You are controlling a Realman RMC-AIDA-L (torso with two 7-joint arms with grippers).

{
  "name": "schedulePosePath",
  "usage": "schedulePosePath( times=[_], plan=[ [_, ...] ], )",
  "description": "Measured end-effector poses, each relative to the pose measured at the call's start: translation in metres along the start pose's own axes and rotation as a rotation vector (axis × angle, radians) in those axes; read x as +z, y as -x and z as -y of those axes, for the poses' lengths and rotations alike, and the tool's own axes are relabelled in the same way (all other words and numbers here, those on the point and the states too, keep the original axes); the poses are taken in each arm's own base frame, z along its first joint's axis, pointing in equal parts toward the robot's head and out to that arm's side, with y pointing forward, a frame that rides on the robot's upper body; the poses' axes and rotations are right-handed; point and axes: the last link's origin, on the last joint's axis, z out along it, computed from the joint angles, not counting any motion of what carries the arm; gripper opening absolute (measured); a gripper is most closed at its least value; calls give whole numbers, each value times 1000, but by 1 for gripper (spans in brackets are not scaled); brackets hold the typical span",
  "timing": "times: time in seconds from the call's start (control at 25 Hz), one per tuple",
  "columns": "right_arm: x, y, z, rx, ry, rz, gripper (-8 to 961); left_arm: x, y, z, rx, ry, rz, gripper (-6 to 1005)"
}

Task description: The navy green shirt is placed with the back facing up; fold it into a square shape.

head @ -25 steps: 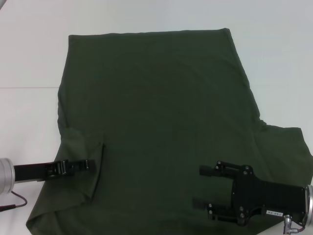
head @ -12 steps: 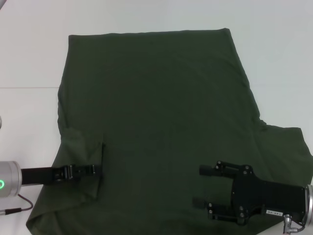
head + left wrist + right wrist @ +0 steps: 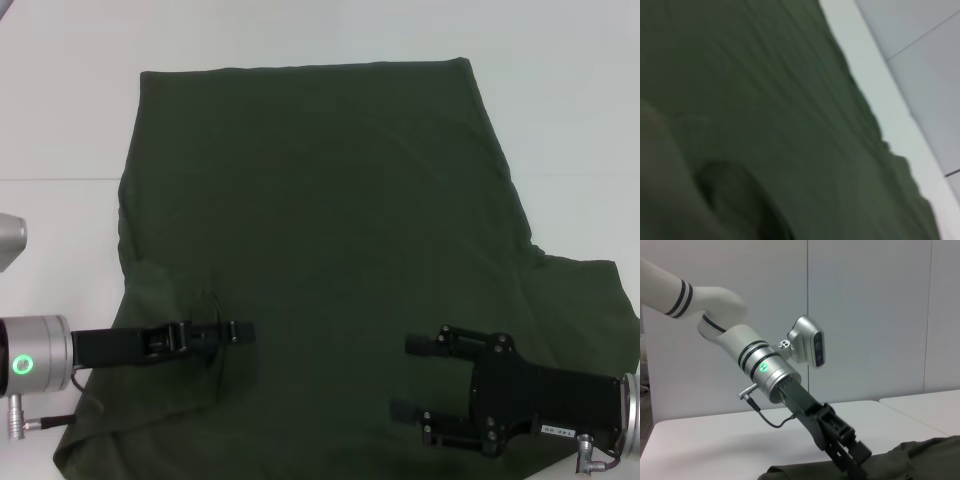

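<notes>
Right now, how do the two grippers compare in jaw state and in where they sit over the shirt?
The left gripper reaches in from the shirt's left edge, its jaws open above the navy green shirt. The right gripper sits near the lower right, its jaws open and holding nothing. The left looks slim and edge-on; the right shows its broad flat face. Both are black and point toward the shirt's middle.

Head: the shirt (image 3: 330,250) is viewed from above.
Left wrist: pressed close over fabric.
Right wrist: low, faced across at the left gripper (image 3: 852,460), shared with head.
</notes>
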Motion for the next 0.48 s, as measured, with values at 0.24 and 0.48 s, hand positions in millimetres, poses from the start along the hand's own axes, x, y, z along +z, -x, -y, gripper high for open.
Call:
schedulePosePath(
  times=[0.24,0.48],
  plan=[
    [-1,-1,-1,4,-4,-1,749,-2,0,-1,-18,17,-12,892],
    [-2,-1,-1,2,-3,0,749,-8,2,-2,-26,43,0,891]
  ],
)
